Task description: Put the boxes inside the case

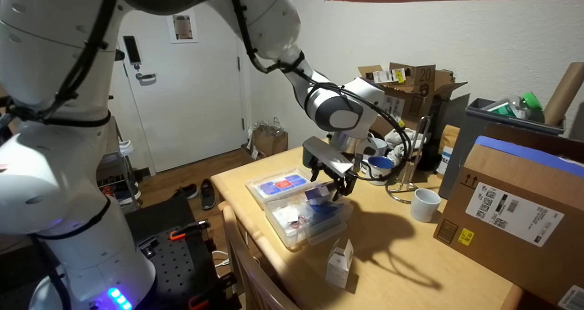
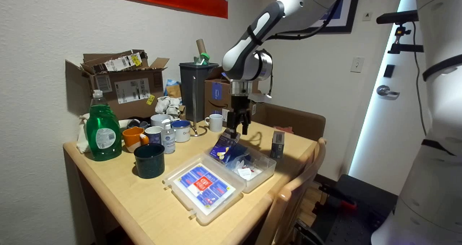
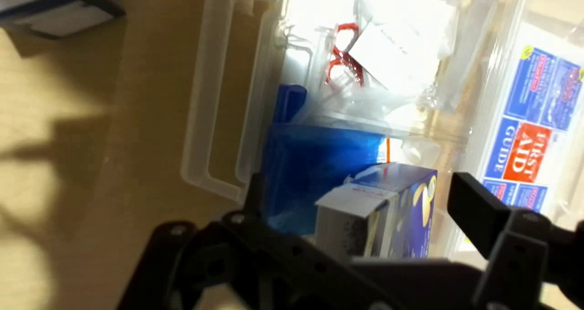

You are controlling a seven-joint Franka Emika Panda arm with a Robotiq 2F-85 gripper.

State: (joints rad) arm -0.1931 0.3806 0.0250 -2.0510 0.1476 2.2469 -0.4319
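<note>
The clear plastic case (image 1: pixel 288 242) lies open on the table, in both exterior views (image 2: pixel 265 175) and the wrist view (image 3: pixel 214 91). The dark blue box (image 2: pixel 222 149) stands tilted in the filled half, beside a blue packet (image 3: pixel 315 164); its torn flap end faces the camera in the wrist view (image 3: pixel 417 209). My gripper (image 3: pixel 365 200) is open just above this box, fingers apart on either side, touching nothing that I can see. It shows in both exterior views (image 1: pixel 329 182) (image 2: pixel 239 128). The whitish-grey box (image 1: pixel 338 265) stands upright on the table outside the case (image 2: pixel 278 144) (image 3: pixel 64 13).
A white mug (image 1: pixel 424 205) and a metal paper-towel stand (image 1: pixel 404 189) are behind the case. Several mugs, a dark green cup (image 2: pixel 149 161) and a green soap bottle (image 2: pixel 103 129) stand along the wall side. A large brown carton (image 1: pixel 515 214) and a chair (image 1: pixel 251 260) flank the table.
</note>
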